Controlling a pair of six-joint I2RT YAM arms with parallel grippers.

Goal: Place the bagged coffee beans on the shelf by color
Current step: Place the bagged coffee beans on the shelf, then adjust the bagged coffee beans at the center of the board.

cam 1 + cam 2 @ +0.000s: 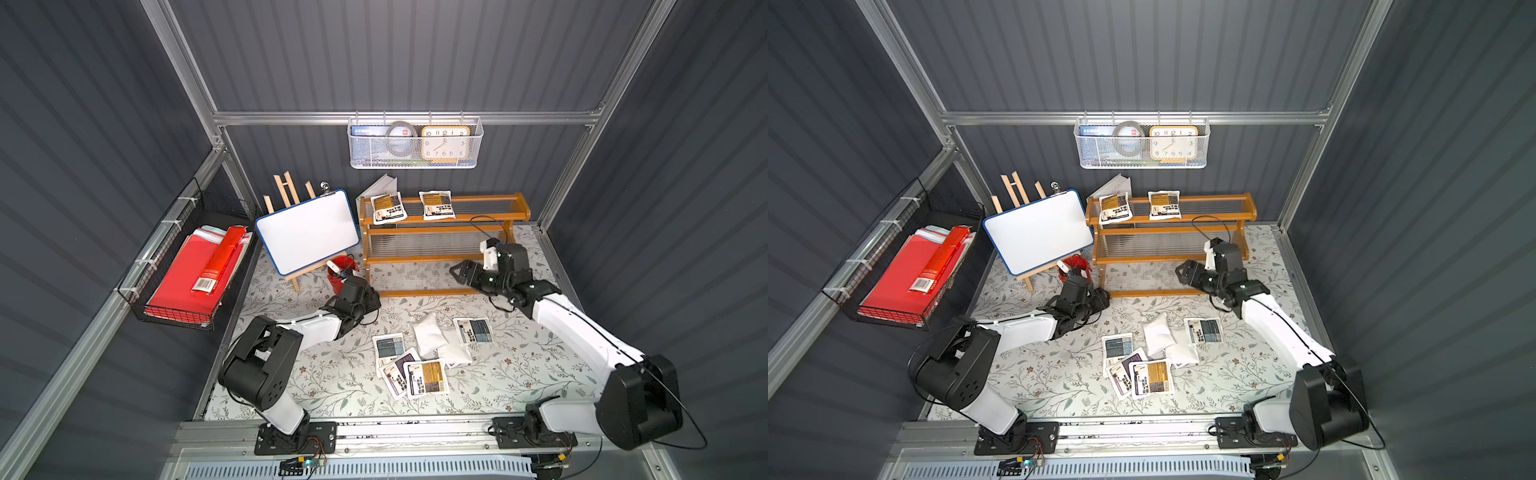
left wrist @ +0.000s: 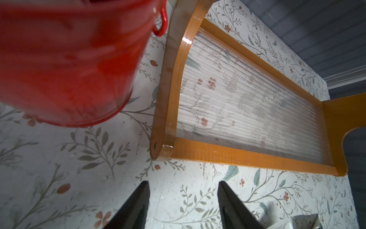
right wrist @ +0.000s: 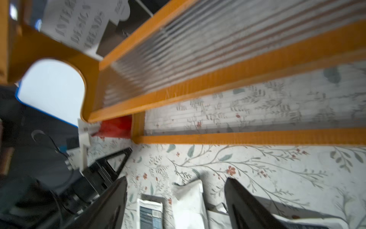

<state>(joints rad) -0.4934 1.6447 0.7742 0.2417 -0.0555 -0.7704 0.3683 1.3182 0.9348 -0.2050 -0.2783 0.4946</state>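
Observation:
The shelf [image 1: 444,226] [image 1: 1169,226] stands at the back, with two amber-labelled bagged coffee beans [image 1: 389,208] [image 1: 436,205] lying on its top tier. Several more bags lie in a loose pile on the table: two blue-grey ones [image 1: 389,348], a purple one [image 1: 397,374], an amber one [image 1: 426,377], and two white backs [image 1: 428,332]. My right gripper [image 1: 457,272] [image 3: 176,179] hangs open and empty in front of the shelf's lower tiers, above the pile's far edge. My left gripper [image 1: 373,300] [image 2: 182,184] rests low and open over bare tablecloth by the shelf's front left corner.
A red bucket [image 1: 340,270] [image 2: 69,59] stands right beside the left gripper, with a whiteboard on an easel [image 1: 307,230] behind it. A white book [image 1: 382,185] leans behind the shelf. A white mesh basket [image 1: 413,143] hangs on the back wall, and a black wire basket [image 1: 195,270] on the left wall.

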